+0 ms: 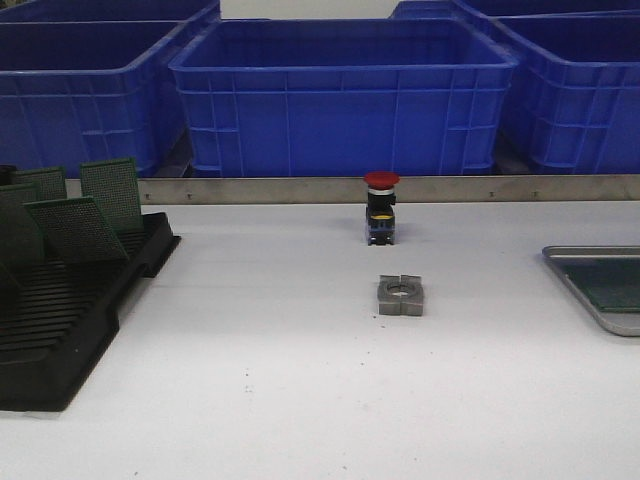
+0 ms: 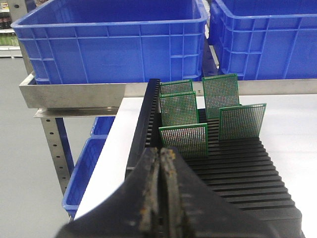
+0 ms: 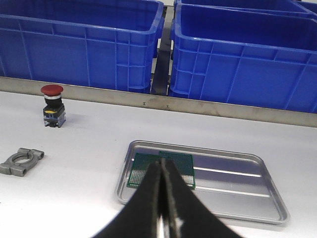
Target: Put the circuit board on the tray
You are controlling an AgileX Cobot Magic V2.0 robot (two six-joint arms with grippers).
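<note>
A: So, nearest first: what are the grippers doing?

B: The left gripper [image 2: 161, 163] has its fingers pressed together with nothing between them, held above the near end of the black slotted rack [image 2: 237, 168]. The right gripper [image 3: 161, 171] is likewise pinched closed and empty, over the near rim of the tray [image 3: 267, 198].

A: And the board?

B: One circuit board [image 3: 161, 170] lies flat on the tray floor, at the end nearer the clamp. Five more green boards [image 2: 184, 140] stand upright in the rack slots.

A: Which step, then?

B: I judge one placement is done and another pick is due. The left fingers would need to part, straddle a standing board's top edge, then lift it straight out of its slot.

A: The rest of the surface?

B: A white tabletop [image 1: 250, 350], with a grey split clamp [image 1: 401, 295] mid-table and a red-capped push button [image 1: 381, 207] beyond it. Then a steel rail [image 1: 500, 188], and behind it blue plastic bins [image 1: 340, 95].
</note>
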